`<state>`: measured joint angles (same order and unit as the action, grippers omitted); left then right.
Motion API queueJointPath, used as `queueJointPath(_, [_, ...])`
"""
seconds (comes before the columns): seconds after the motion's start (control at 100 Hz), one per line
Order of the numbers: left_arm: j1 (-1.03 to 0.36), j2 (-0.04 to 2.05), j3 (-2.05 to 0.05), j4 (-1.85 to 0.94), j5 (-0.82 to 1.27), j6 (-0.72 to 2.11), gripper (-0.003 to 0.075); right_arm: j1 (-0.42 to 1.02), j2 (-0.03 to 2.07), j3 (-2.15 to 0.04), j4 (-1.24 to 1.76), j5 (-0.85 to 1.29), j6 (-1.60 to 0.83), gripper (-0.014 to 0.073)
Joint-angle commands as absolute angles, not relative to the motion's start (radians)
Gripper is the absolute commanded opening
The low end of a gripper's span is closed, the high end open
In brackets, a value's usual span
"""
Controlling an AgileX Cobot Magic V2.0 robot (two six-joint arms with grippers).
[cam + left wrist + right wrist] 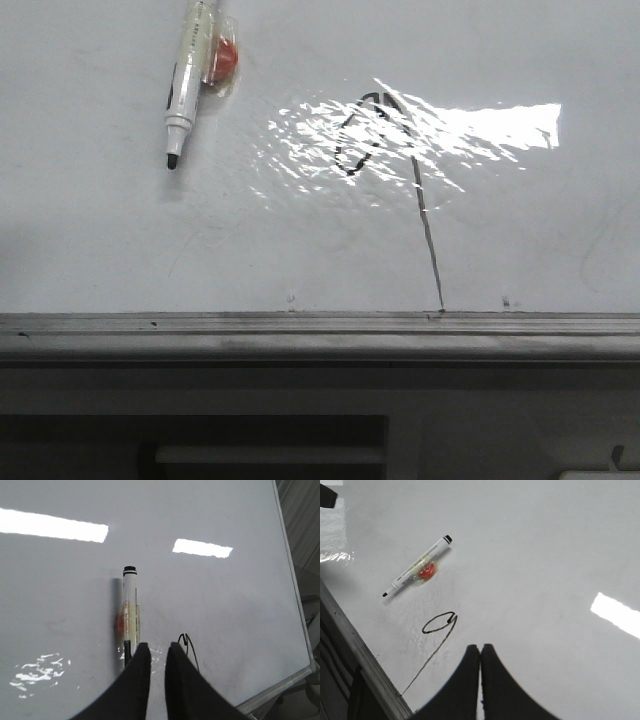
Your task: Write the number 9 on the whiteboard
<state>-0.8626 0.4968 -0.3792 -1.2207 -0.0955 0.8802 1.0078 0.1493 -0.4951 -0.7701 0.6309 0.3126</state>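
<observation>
In the front view, the number 9 (395, 170) is seen drawn on the whiteboard (90, 230), its tail reaching the grey edge rail (200, 322); an uncapped marker (187, 80) lies apart to its left. In the left wrist view, the left fingers (153, 655) are slightly parted, empty, above the marker's tip. In the right wrist view, the right fingers (480, 652) are pressed together, empty, near the 9.

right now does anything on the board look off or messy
A little. The number 9 is drawn, but its tail runs long, down to the grey edge rail of the whiteboard. The marker lies uncapped on the board, tip exposed, with something red-orange taped to its barrel. No spills or damage show.
</observation>
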Motion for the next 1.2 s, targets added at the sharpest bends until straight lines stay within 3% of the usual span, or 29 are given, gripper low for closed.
queueJointPath(0.0, [-0.871,0.442,-0.349,-1.223,-0.106,0.878,-0.002,1.002,0.111,-0.482,-0.825,0.556,0.323,-0.004])
queueJointPath(0.8, [-0.857,0.396,-0.224,-1.282,-0.138,0.878,-0.002,1.002,0.081,-0.461,-0.816,0.609,0.323,-0.004])
queueJointPath(0.95, [-0.758,0.343,-0.17,-0.826,-0.157,0.802,-0.002,1.002,0.081,-0.461,-0.816,0.609,0.323,-0.004])
queueJointPath(1.06, [-0.618,0.273,-0.117,-0.456,-0.157,0.61,-0.002,1.002,0.081,-0.461,-0.816,0.609,0.323,-0.004])
queueJointPath(1.19, [-0.429,0.178,-0.061,-0.239,-0.139,0.444,-0.002,1.002,0.081,-0.461,-0.816,0.609,0.323,-0.004])
